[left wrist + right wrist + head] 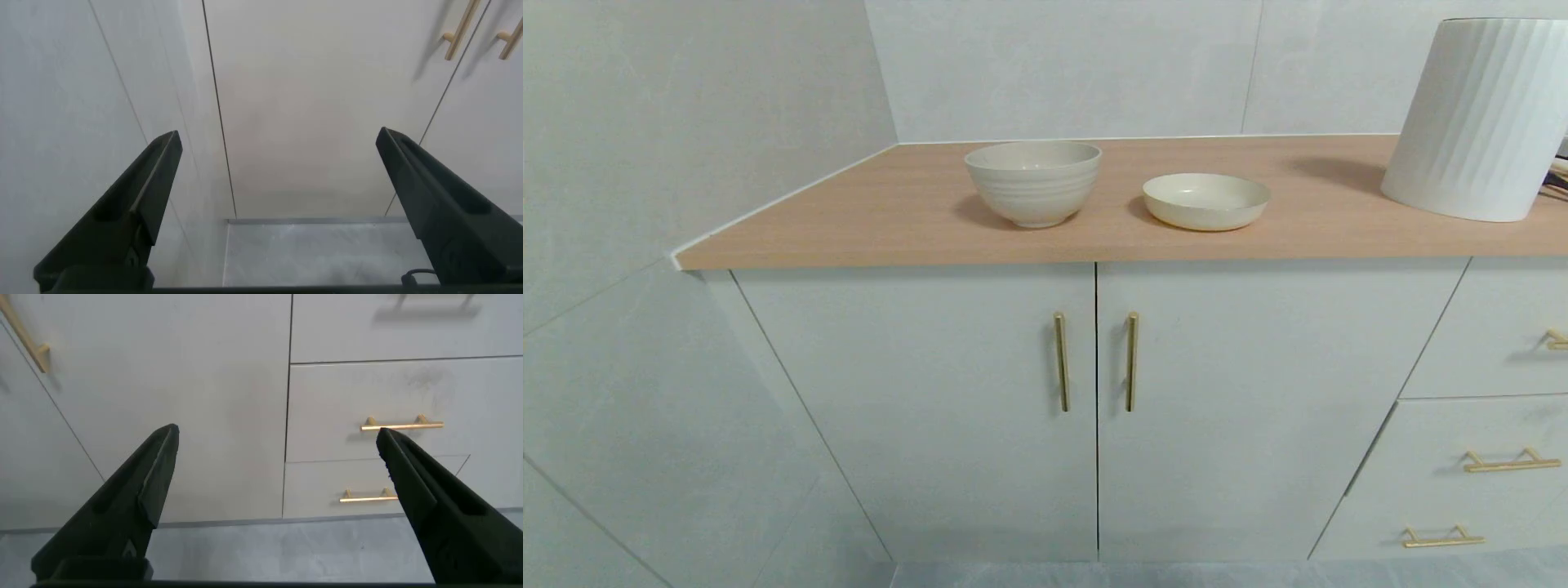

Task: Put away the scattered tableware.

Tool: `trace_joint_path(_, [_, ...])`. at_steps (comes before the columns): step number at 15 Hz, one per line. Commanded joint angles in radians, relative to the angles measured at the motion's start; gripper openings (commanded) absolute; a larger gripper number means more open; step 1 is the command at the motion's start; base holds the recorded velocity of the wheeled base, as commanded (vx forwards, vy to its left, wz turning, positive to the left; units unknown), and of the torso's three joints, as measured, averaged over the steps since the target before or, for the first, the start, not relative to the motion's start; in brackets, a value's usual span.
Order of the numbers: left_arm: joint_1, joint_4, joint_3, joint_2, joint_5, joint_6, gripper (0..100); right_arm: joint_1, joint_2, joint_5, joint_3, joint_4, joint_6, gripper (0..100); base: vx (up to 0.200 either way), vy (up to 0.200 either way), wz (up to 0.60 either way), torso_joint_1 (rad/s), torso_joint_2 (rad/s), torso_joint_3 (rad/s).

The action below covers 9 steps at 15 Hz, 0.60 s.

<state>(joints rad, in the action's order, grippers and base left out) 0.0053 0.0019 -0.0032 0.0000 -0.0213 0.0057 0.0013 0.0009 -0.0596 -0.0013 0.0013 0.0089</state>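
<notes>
On the wooden countertop point(915, 220) across the upper head view, a ribbed round bowl point(1033, 181) stands at upper centre. A shallow smooth dish point(1205, 200) sits just right of it without touching, and a tall fluted white container point(1478, 122) fills the upper right corner, well apart from both. Below the counter's straight front edge, two flat white doors point(931, 425) are shut, slim gold handles point(1062, 361) flanking their centre seam, with drawers point(1494, 490) at lower right. The left gripper point(278, 139) and right gripper point(278, 433) both face these fronts with fingers spread wide.
</notes>
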Motion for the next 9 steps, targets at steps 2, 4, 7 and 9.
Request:
trace_joint_path(2, [0.001,0.001,0.000,0.000,0.000,0.000,100,0.000,0.001,0.003,0.000,-0.001,-0.029,100,0.000,0.000,0.00,0.000,0.00,0.000])
trace_joint_path(4, [0.001,0.000,0.000,0.000,0.000,0.000,100,0.000,0.001,0.012,0.000,-0.001,-0.072,100,0.000,0.000,0.00,0.000,0.00,0.000])
trace_joint_path(7, [0.001,0.001,0.000,0.000,0.000,0.000,100,0.029,0.122,0.118,-0.289,-0.033,0.028,100,0.000,0.000,0.00,0.000,0.00,0.000])
trace_joint_path(9, [0.001,0.000,0.000,0.000,0.000,0.000,100,0.060,0.340,0.205,-0.451,0.022,0.045,100,0.000,0.000,0.00,0.000,0.00,0.000])
